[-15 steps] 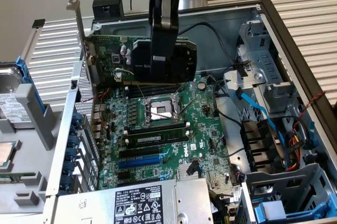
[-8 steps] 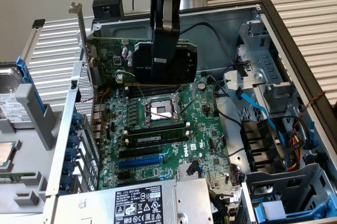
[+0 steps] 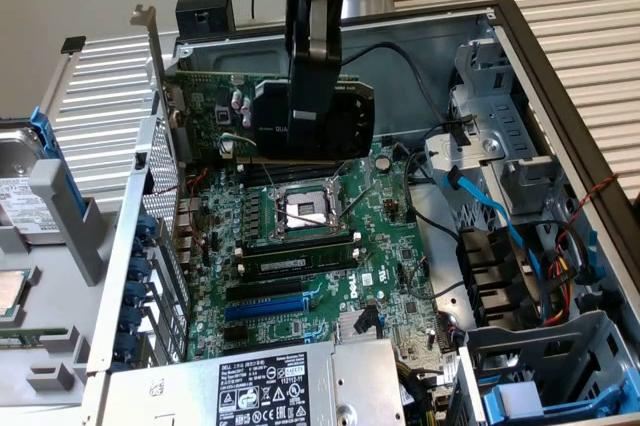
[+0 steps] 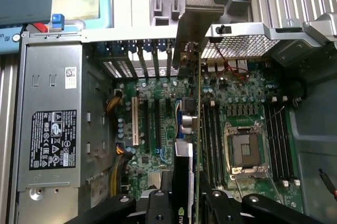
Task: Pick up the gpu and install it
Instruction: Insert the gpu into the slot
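Edgewise, gpu [image 3: 350,111] clamped between the jaws, held over motherboard [image 3: 385,276]

gpu [image 3: 262,111]: green board, black shroud, silver bracket. pincer [image 3: 313,141]: black. motherboard [image 3: 300,276]: green, with one blue slot [image 3: 265,304] among black ones. power supply [image 3: 370,376]: plain grey; its label [image 3: 262,393] black with white print. cable [image 3: 485,198]: bright blue.
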